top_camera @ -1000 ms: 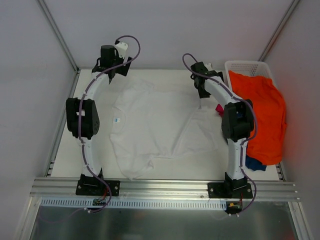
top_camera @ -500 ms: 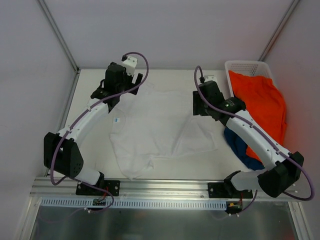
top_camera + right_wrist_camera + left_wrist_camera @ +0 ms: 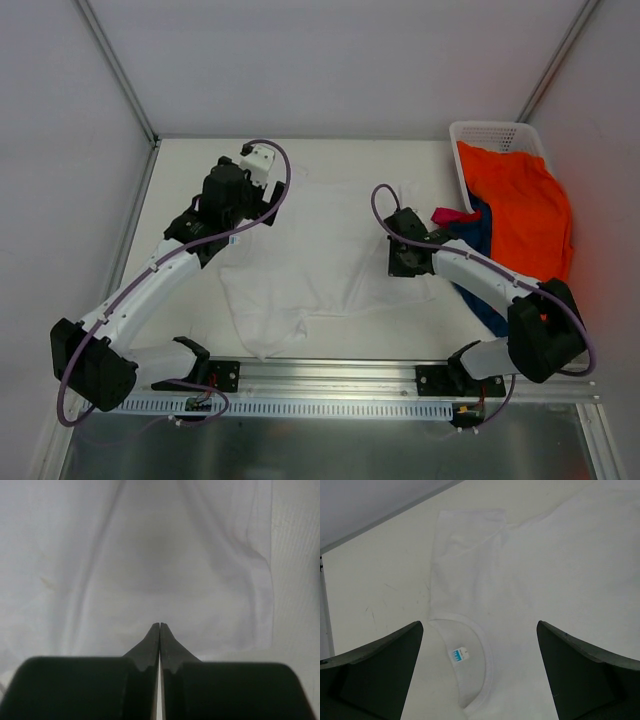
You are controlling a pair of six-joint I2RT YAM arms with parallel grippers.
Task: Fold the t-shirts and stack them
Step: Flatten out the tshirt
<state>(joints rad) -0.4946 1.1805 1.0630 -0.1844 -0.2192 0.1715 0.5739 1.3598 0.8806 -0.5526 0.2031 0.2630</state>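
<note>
The white t-shirt point(image 3: 320, 245) lies spread on the table, its collar and blue label point(image 3: 459, 654) to the left. My left gripper point(image 3: 220, 222) hovers over that collar, and in the left wrist view it point(image 3: 479, 630) is wide open with nothing between the fingers. My right gripper point(image 3: 403, 262) is low over the shirt's right part. Its jaws point(image 3: 159, 625) are pressed together above wrinkled white cloth point(image 3: 165, 555), and no cloth shows between them. An orange t-shirt point(image 3: 525, 215), a navy one point(image 3: 482, 238) and a magenta one point(image 3: 450, 215) lie heaped at the right.
A white lattice basket point(image 3: 490, 132) stands at the back right corner, with the orange shirt spilling out of it. Grey walls close in the table point(image 3: 180, 180) on the left, back and right. The arms' bases sit on a metal rail point(image 3: 320, 375) along the near edge.
Both grippers have moved toward the near edge, the left rising and the right dropping low. The right gripper swung down to the shirt's right part and shut, uncovering the navy and magenta shirts. The left gripper moved over the collar.
</note>
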